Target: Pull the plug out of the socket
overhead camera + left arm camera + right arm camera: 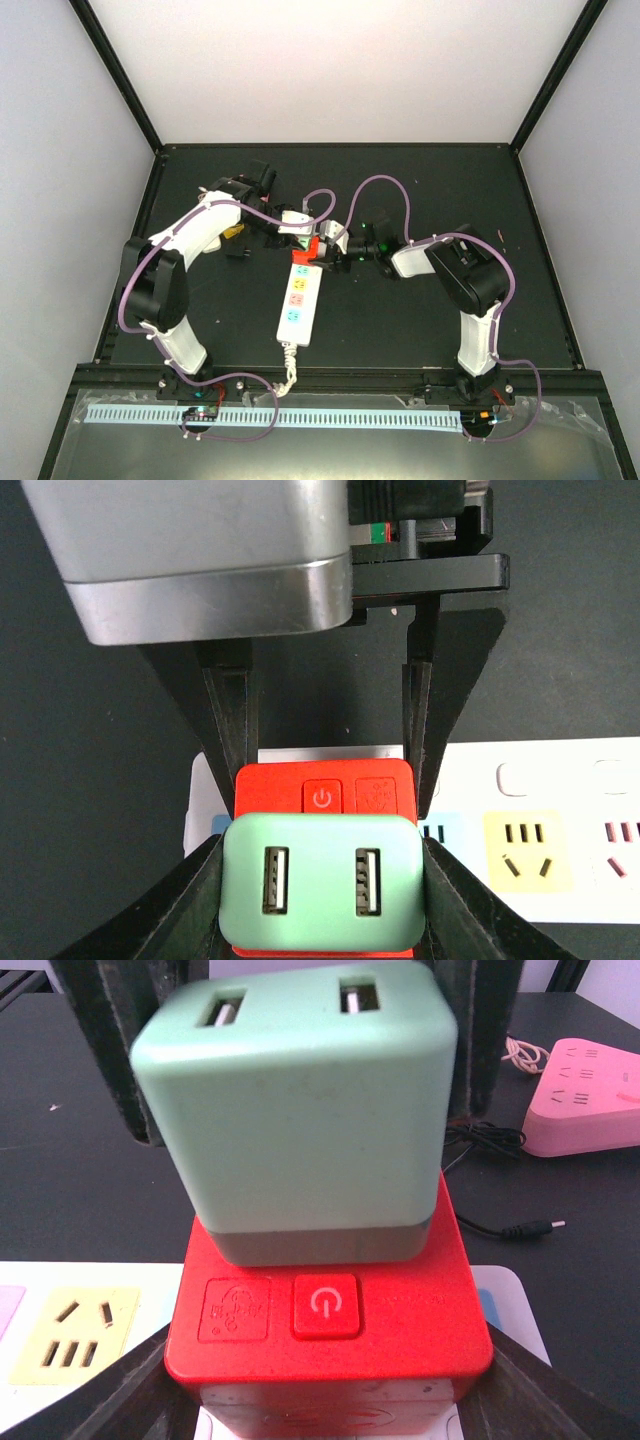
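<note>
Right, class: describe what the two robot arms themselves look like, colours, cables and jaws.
The left arm and right arm match: white shells, black joints, black jaws. A purple cable loops along each. A silver-grey housing sits at the right wrist.

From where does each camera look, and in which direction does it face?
Top: above and behind the bases, facing down at the table; both arms show.
Left wrist: above the plug, facing down at its USB ports; own fingers flank it.
Right wrist: beside the plug, facing obliquely down at the adapter; own fingers at bottom corners.
Shared: both wrist views show plug, adapter, strip.
</note>
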